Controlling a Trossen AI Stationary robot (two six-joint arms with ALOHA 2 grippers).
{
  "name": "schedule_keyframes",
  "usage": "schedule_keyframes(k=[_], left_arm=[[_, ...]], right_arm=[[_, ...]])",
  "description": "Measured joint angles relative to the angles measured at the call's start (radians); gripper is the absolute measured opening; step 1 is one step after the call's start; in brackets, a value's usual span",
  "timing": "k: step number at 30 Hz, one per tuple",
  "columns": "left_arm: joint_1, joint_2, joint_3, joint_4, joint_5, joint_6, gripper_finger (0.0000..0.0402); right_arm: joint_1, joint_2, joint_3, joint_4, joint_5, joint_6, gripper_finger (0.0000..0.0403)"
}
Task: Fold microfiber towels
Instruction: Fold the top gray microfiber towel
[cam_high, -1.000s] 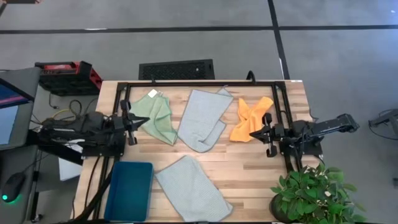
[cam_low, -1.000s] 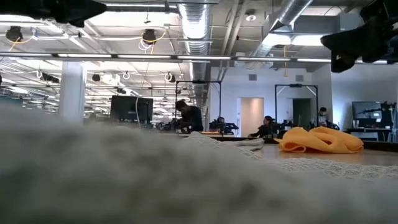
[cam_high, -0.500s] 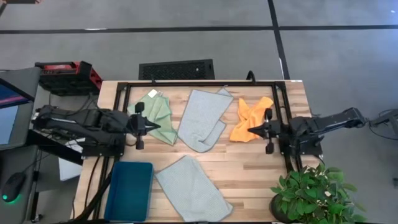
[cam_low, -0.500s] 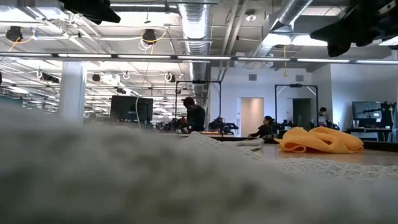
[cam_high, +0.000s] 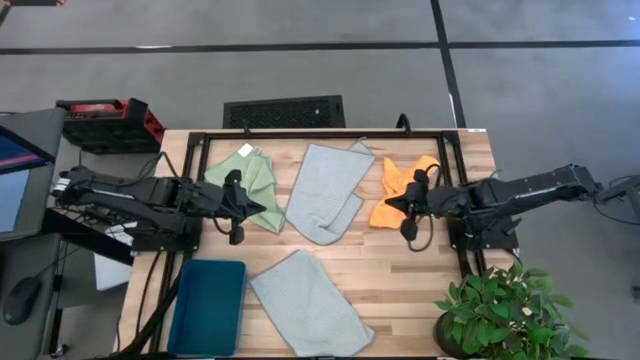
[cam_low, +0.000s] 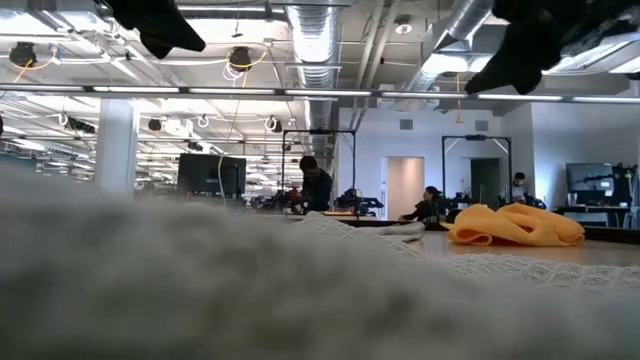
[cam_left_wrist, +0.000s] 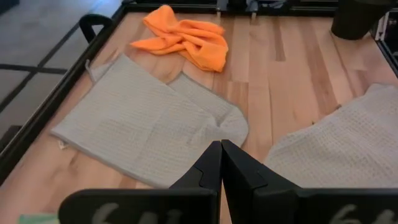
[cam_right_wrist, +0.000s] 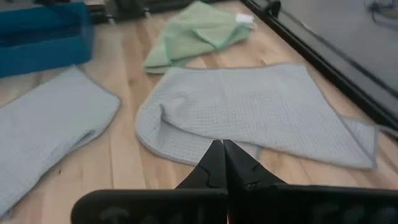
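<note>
green towel (cam_high: 250, 187): light green, small white tag
upper grey towel (cam_high: 325, 192): pale grey-blue, fine waffle weave
lower grey towel (cam_high: 308, 304): pale grey-blue, same weave
orange towel (cam_high: 400, 190): bright orange
bin (cam_high: 207, 306): teal
table (cam_high: 400, 270): light wood, plank grain

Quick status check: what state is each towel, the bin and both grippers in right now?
Green towel: crumpled, unfolded.
Upper grey-blue towel: lying loose, one corner turned over.
Lower grey-blue towel: spread out, unfolded.
Orange towel: bunched up.
Teal bin: upright, nothing visible inside.
Left gripper: shut, holding nothing, over the green towel's edge.
Right gripper: shut, holding nothing, over the orange towel.
</note>
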Motion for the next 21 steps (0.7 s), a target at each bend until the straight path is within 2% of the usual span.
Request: schedule_keyframes(k=[3,9,17,21], left_arm=[[0.0,0.019,0.0,-0.002,-0.005,-0.008,0.0],[0.0,0.037,0.0,-0.001,-0.009,-0.006,0.0],[0.0,0.034,0.0,0.01,-0.06,-0.005,0.0],[0.0,0.035,0.0,0.009,-0.07,-0.003,0.0]], right_arm=[[-0.03,0.067,0.059,-0.045,-0.022,0.025,0.0003],[-0.107,0.191,0.168,-0.114,-0.136,0.018,0.0003],[-0.306,0.382,0.26,-0.169,-0.334,-0.016,0.0003],[-0.406,0.493,0.322,-0.188,-0.348,-0.017,0.0005]])
